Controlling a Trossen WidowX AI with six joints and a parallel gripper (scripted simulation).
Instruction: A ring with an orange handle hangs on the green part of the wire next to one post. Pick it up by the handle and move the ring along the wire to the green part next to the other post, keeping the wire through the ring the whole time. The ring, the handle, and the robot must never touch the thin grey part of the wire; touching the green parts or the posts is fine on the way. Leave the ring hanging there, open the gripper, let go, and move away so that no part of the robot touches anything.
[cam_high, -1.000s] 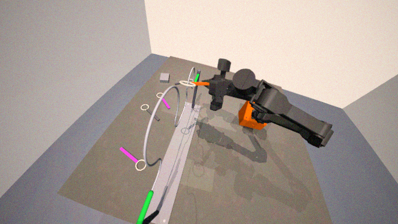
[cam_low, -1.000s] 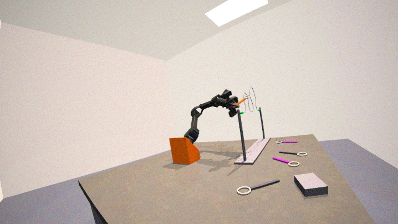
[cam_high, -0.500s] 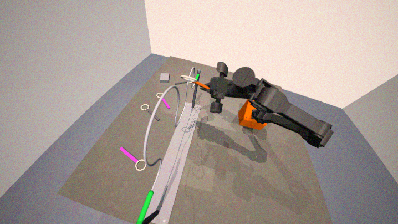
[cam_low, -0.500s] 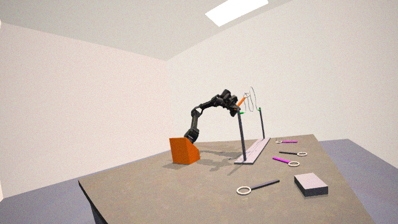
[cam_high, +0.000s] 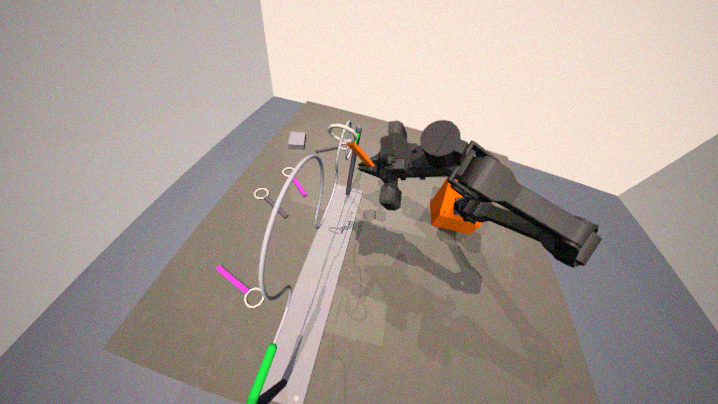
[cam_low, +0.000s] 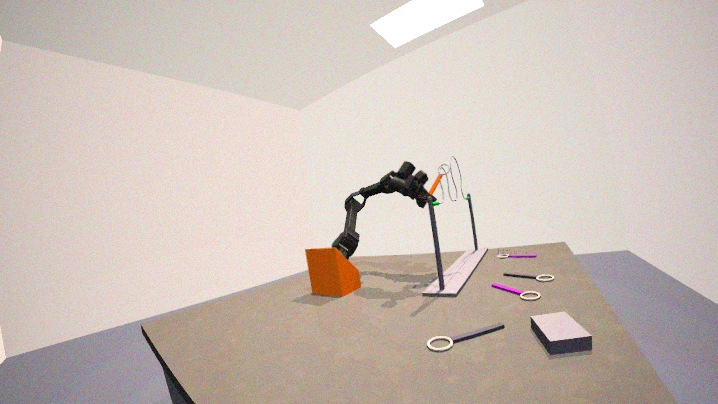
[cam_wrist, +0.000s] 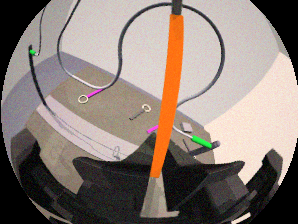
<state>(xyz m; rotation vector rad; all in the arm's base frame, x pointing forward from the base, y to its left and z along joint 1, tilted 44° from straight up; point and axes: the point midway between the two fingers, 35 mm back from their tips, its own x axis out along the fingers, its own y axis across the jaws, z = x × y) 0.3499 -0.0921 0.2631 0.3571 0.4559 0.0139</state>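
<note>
1. Top view: The jaws (cam_high: 367, 167) (cam_low: 428, 199) are clamped on the lower end of the orange handle (cam_high: 361, 154) (cam_low: 435, 184) (cam_wrist: 170, 90). The ring (cam_high: 330, 134) (cam_low: 440, 167) is at the far end of the wire (cam_high: 266, 226) (cam_low: 460, 176) (cam_wrist: 222, 55), near the far post (cam_high: 352, 173) (cam_low: 435, 246). Two magenta-handled rings and a dark-handled one lie on the surface (cam_high: 190, 281) (cam_low: 326, 346) (cam_wrist: 112, 110), beyond the pale base strip (cam_high: 313, 286) (cam_low: 459, 273) (cam_wrist: 90, 130).

2. Exterior view: The handle tilts upward from the jaws to the ring, which is up by the wire's loops, higher than the green part (cam_high: 357, 136) (cam_low: 435, 203) (cam_wrist: 202, 142) at the nearer post. Whether it touches the grey wire, I cannot tell. A flat block (cam_high: 296, 140) (cam_low: 561, 329) (cam_wrist: 186, 127) lies on the surface.

3. Wrist view: The handle runs up from between the jaws; the ring itself cannot be made out.
</note>
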